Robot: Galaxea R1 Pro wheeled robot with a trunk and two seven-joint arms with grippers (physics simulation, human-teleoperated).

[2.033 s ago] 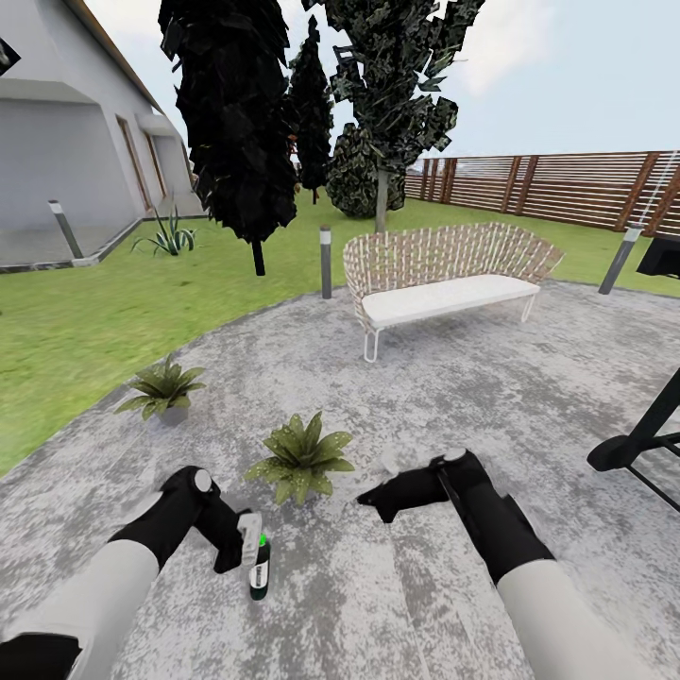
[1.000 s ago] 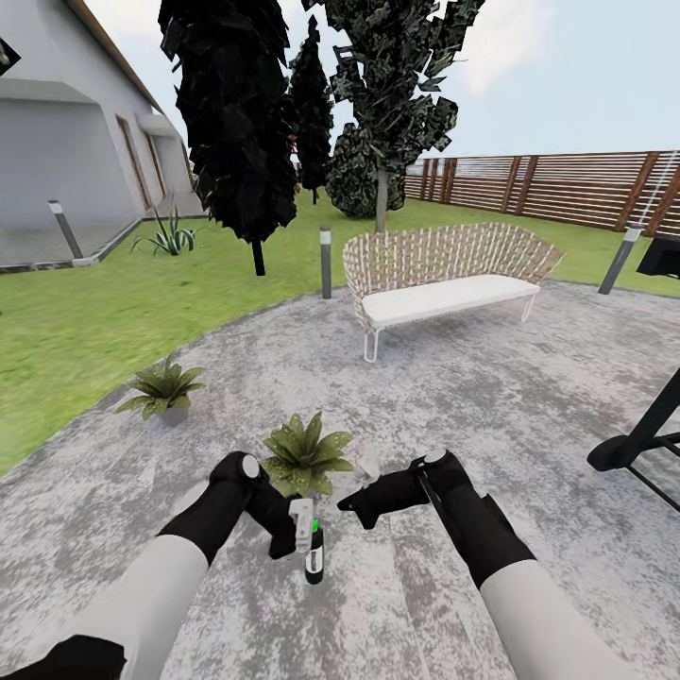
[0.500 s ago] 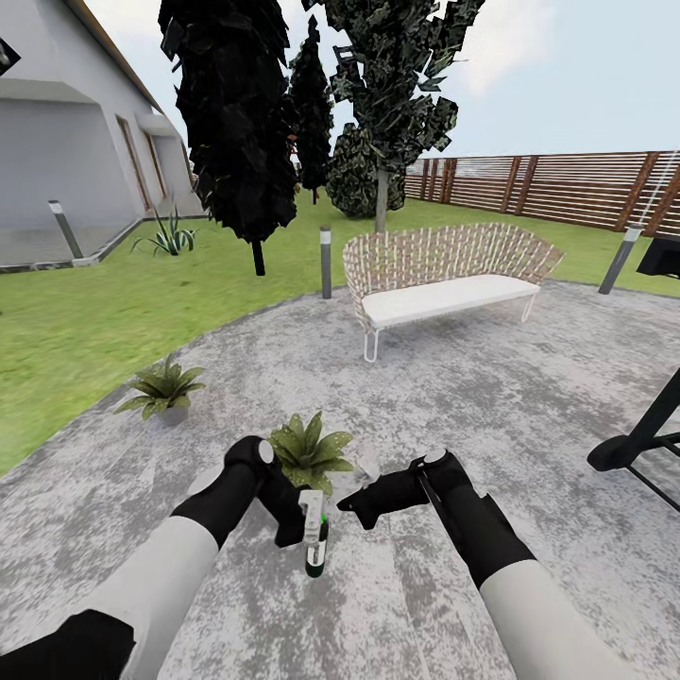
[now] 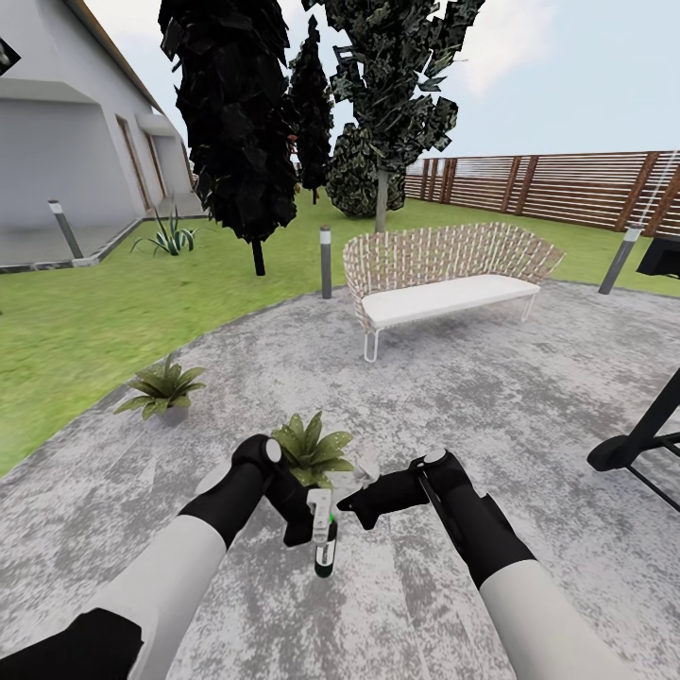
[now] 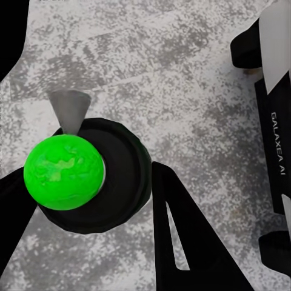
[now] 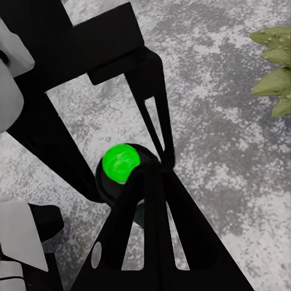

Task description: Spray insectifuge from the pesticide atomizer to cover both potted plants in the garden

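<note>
The left gripper holds the pesticide atomizer just before the nearer potted plant; aim its nozzle squarely over the leaves. The right gripper seems closed, empty. Since earlier, the atomizer has shifted rightward, toward the plant.

Bright, even daylight; soft renders
</note>
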